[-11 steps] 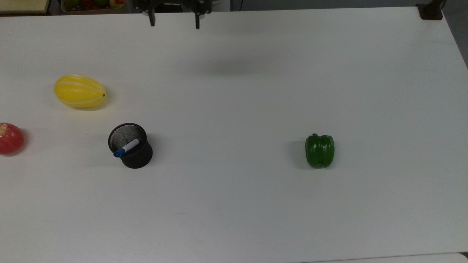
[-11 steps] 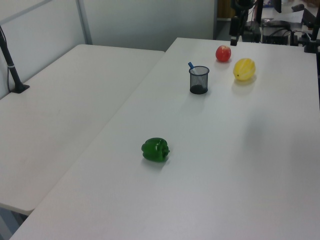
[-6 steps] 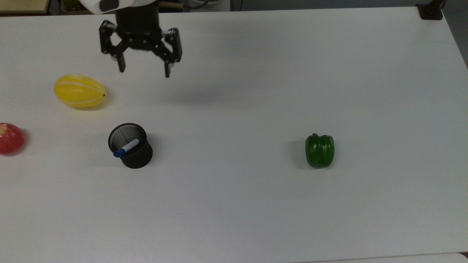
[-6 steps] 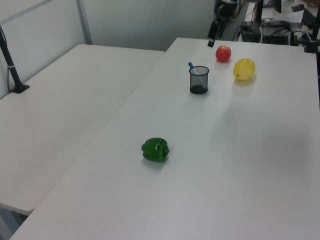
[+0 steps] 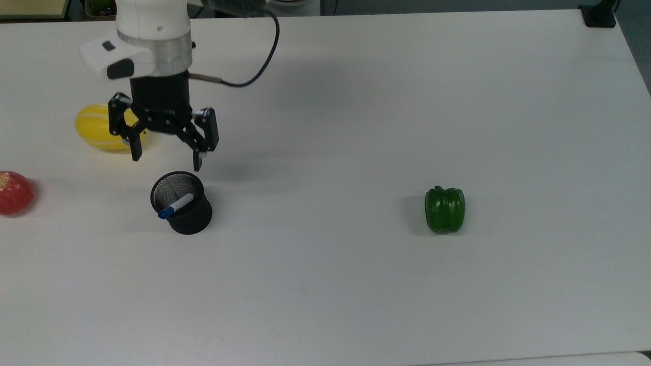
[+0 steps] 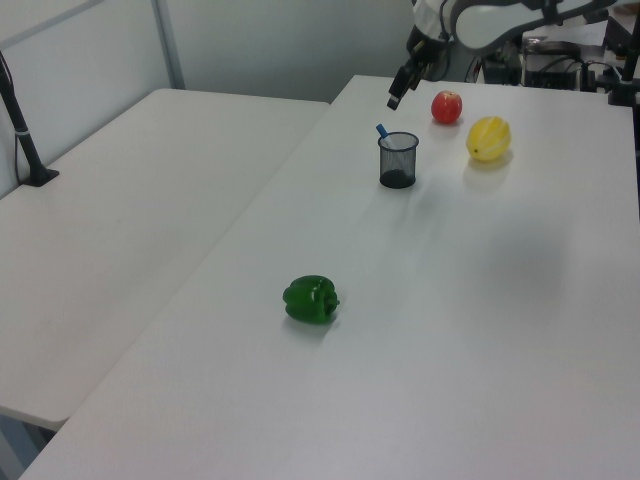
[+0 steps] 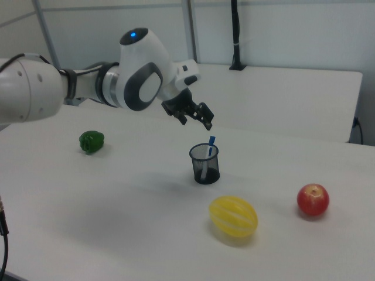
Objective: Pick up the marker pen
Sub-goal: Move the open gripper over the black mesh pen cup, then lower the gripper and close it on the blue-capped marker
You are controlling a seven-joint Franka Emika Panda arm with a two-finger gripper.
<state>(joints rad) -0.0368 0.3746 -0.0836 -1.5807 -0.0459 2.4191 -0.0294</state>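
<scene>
The marker pen stands slanted in a black mesh cup, blue cap up and resting on the rim. Through the mesh its white barrel shows, with the blue cap poking out above the cup. My gripper hangs open in the air just beyond the cup, toward the top view's upper edge, with nothing between its fingers. From the side the gripper is above and slightly to the right view's left of the pen. The pen cap and cup sit below my gripper.
A yellow melon lies behind the gripper, partly covered by it. A red apple sits at the top view's left edge. A green pepper lies far to the top view's right on the white table.
My arm has come in from the top view's upper edge, down and to its left, to just behind the cup. The fingers stay open. The pen and cup have not moved.
</scene>
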